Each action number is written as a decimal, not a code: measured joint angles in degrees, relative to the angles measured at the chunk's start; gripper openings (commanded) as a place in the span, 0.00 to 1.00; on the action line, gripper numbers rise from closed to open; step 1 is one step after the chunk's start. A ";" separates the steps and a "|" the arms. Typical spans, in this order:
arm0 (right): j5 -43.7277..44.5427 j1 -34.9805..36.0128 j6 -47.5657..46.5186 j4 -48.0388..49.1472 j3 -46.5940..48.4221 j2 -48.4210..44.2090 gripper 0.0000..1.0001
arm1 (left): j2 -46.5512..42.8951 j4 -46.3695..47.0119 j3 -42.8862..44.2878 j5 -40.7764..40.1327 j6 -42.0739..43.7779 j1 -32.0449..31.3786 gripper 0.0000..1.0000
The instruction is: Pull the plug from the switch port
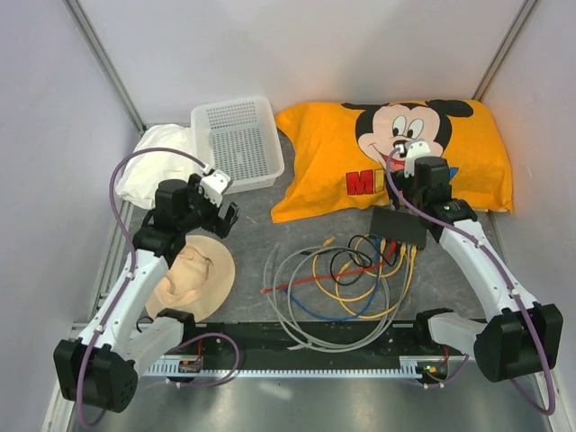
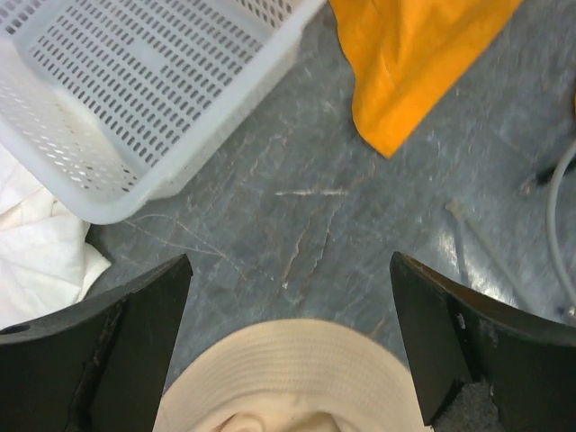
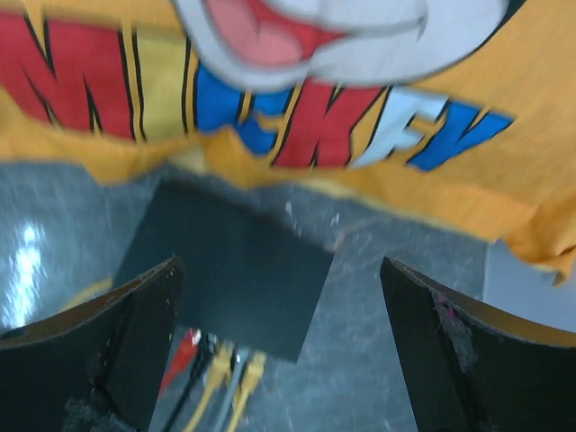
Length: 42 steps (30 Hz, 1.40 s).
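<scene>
Black and flat, one small rectangular box lies on the grey table, just in front of the orange Mickey cloth's near hem. The switch port is somewhere in the box's near edge, where a row of plugs sits in the sockets. Two are yellow, with something red beside them. The view is too blurred for a full count or to tell which socket is meant. From that edge a loose coil of cables spreads toward the arm bases, in grey, yellow, blue, red and black.

Elsewhere there is one white perforated basket, one white cloth and one beige hat.

Of the two arms, the right reaches forward with its wrist bent down. The right gripper hangs above the box, jaws spread wide and holding nothing, one finger to each side of the box in its wrist view. The left arm bends inward. The left gripper is also wide apart and empty, poised over bare table between the hat's brim and the basket.
</scene>
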 measured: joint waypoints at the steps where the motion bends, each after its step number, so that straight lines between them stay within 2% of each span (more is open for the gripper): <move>1: -0.39 0.00 -0.48 -1.66 -1.22 0.00 0.98 | -0.42 -1.84 0.00 0.20 1.81 0.00 0.99; 6: -3.85 0.00 -2.97 -6.05 -2.38 0.02 0.98 | -0.33 -16.17 1.92 2.32 10.56 0.02 0.98; 10: -8.07 0.00 -4.63 -6.84 -1.25 0.33 0.98 | 2.75 -27.93 5.51 5.38 16.22 0.59 0.91; 12: -9.68 0.00 -5.01 -7.02 -0.44 0.85 0.98 | 4.04 -32.61 6.43 6.58 18.69 1.16 0.83; 14: -10.88 0.00 -5.29 -7.06 0.63 1.77 0.98 | 5.33 -36.85 6.58 7.32 21.33 1.51 0.64; 17: -11.93 0.00 -5.64 -7.13 1.77 3.32 0.98 | 7.52 -41.24 6.27 7.26 24.63 1.57 0.12; 18: -12.13 0.00 -5.70 -7.19 1.92 3.72 0.98 | 8.07 -41.79 5.66 7.04 25.99 1.60 0.02; 25: -13.86 0.00 -5.38 -7.63 3.48 6.86 0.98 | 12.13 -38.12 -3.85 1.29 29.81 2.62 0.02; 30: -15.56 0.00 -4.87 -7.78 3.80 7.28 0.98 | 18.78 -31.10 -7.89 -2.86 32.46 9.77 0.02; 36: -16.06 0.00 -4.46 -7.85 4.44 8.28 0.98 | 28.20 -30.14 -1.88 -3.85 32.44 20.22 0.02; 42: -15.82 0.00 -4.24 -7.85 4.94 9.07 0.98 | 36.28 -26.84 7.58 -6.82 26.80 21.27 0.02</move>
